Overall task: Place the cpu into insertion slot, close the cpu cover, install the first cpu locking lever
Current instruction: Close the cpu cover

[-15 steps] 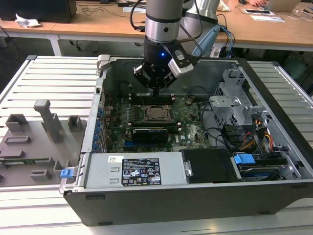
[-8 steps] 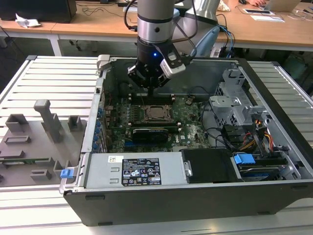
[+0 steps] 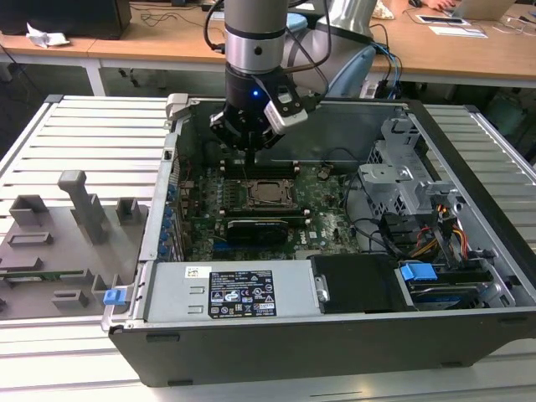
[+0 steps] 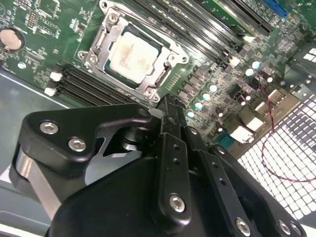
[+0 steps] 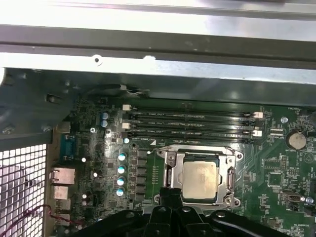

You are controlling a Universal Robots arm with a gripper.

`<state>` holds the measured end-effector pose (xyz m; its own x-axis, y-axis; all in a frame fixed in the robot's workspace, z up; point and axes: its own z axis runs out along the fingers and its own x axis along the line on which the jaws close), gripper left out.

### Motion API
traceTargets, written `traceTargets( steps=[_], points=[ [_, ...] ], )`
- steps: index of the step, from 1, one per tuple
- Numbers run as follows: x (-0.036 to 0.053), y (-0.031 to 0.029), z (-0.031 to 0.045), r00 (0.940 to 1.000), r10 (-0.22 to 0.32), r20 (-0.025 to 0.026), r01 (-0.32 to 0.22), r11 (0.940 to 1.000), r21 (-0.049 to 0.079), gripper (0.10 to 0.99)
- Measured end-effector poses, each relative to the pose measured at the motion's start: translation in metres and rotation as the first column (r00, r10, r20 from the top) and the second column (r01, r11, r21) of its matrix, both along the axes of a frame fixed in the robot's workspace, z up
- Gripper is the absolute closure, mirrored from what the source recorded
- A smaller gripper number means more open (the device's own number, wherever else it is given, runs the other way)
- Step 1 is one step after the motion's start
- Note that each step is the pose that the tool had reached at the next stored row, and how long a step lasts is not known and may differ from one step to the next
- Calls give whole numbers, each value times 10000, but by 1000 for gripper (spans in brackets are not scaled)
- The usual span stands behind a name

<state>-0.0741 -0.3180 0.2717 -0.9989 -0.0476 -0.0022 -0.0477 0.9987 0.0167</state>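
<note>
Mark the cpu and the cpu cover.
cpu [image 5: 200, 178], first wrist view, centre of its metal top.
cpu cover [image 5: 171, 171], first wrist view, side bar of its frame.

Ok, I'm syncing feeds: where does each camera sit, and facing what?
Exterior view: off the arm, looking down into the open case; arm and claw show.
Second wrist view: on the arm, facing the motherboard; claw's body shows.
First wrist view: likewise; claw's tip shows.
Both wrist views share the cpu under the cpu cover.
</note>
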Motion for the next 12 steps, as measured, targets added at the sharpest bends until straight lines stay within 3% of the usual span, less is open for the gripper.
traceTargets(
  steps=[12],
  points=[
    [-290, 9, -5, 10000, -1, 34, 1, 10000, 9, 984]
  ],
)
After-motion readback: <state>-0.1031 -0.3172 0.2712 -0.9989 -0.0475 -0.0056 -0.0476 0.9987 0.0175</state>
